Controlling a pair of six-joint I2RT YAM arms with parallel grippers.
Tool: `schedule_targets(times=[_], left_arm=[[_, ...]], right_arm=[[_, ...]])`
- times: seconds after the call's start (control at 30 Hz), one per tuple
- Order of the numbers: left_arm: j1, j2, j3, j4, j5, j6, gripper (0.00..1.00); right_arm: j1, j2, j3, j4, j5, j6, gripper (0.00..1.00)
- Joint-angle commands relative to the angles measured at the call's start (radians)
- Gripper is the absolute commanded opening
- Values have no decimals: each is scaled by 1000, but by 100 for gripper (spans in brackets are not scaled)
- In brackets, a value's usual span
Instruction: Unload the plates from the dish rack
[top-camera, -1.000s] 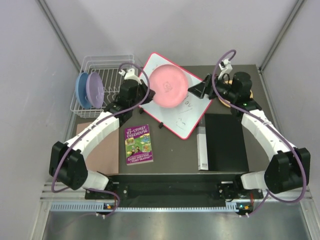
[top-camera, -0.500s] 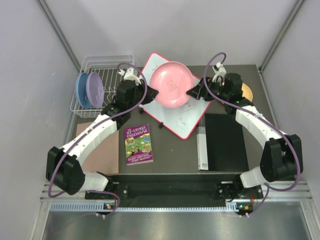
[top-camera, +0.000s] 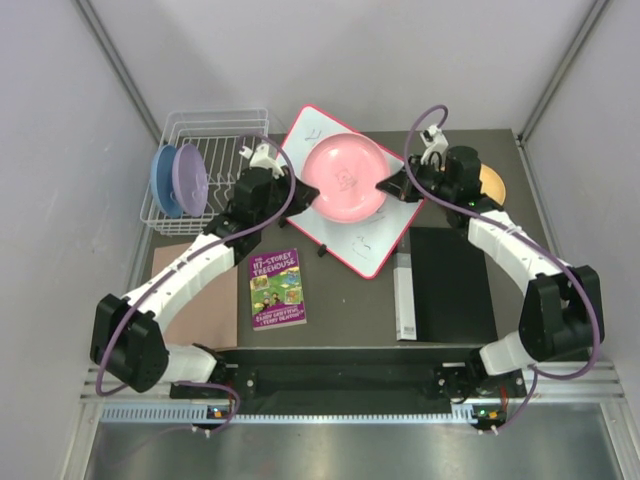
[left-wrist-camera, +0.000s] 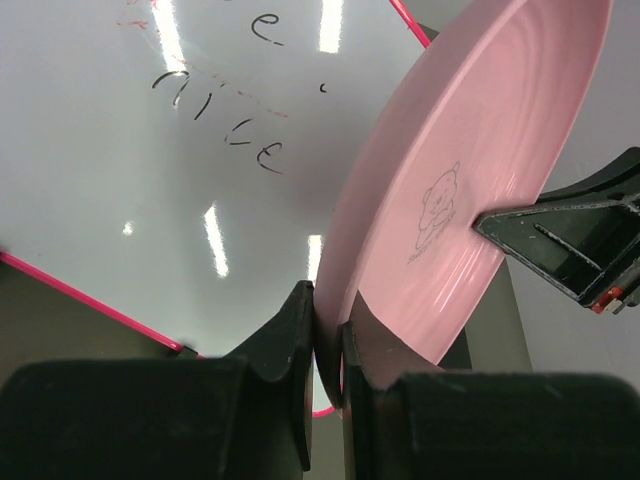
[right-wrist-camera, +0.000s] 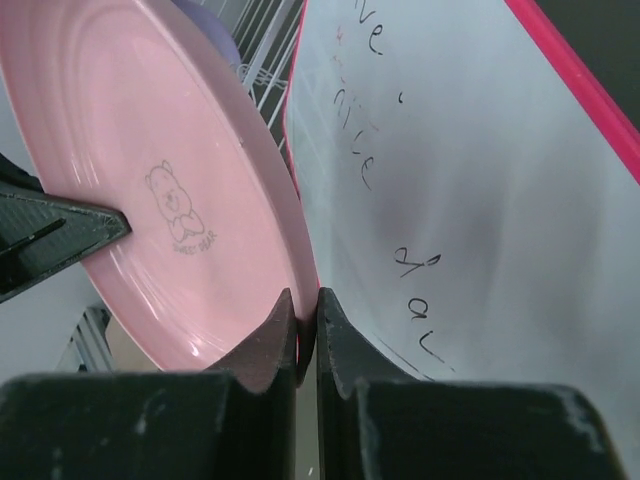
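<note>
**Change noted.** A second ago the right claw (right-wrist-camera: 300, 325) stood wide open at the pink plate's right rim. It has since come down a little, and it is now closed on the pink plate's right rim. The plate has also drifted slightly rightward.

**Claw state.** The left claw (left-wrist-camera: 326, 350) is clamped on the opposite, left rim. The right claw's own camera shows its fingers pinched on either side of the edge. Both claws therefore grip the same plate.

**Position of items.** The pink plate hangs tilted in the air above the whiteboard (top-camera: 372, 238), clear of the dish rack (top-camera: 215, 125). The lavender plate (top-camera: 191, 178) and blue plate (top-camera: 160, 185) stand upright in the rack's left end. The yellow-orange plate lies on the bench (top-camera: 340, 315) at the right, partly hidden by the right arm.

**Assessment.** This reads as a handover at the point of double grip. The left claw should release before either arm pulls away, or the plate may twist or slip. Two plates are out and two remain, so the task is judged about half done.
</note>
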Motion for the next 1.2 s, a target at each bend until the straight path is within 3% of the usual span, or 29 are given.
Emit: schedule_targets(times=[0.0, 0.03, 0.1, 0.13, 0.2, 0.23, 0.37, 0.57, 0.77, 1.17], left_arm=[[-3, -53, -14, 106, 20, -12, 0], [-3, -51, -16, 107, 21, -6, 3], [-2, -47, -19, 107, 21, 8, 24], [-3, -48, -19, 103, 15, 16, 60], [-3, -57, -29, 95, -23, 43, 81], [-3, -64, -36, 87, -40, 57, 99], [-2, -100, -49, 48, -169, 157, 99], [-2, -172, -57, -3, -399, 307, 99], [0, -249, -105, 26, -611, 422, 99], [1, -269, -148, 57, -669, 471, 99]], right_arm=[[2, -42, 20, 73, -16, -45, 0], [1, -54, 17, 64, -2, -50, 0], [-2, -103, 8, 46, 73, -59, 0], [-8, -121, 9, 15, 100, -74, 0], [-18, -175, 23, -32, 197, -94, 0], [-33, -194, 28, -52, 229, -111, 0], [-109, -283, 34, -135, 375, -133, 0], [-352, -338, 35, -207, 489, -128, 0], [-519, -214, 64, -240, 443, -121, 0], [-626, 146, 150, -194, 313, -101, 0]])
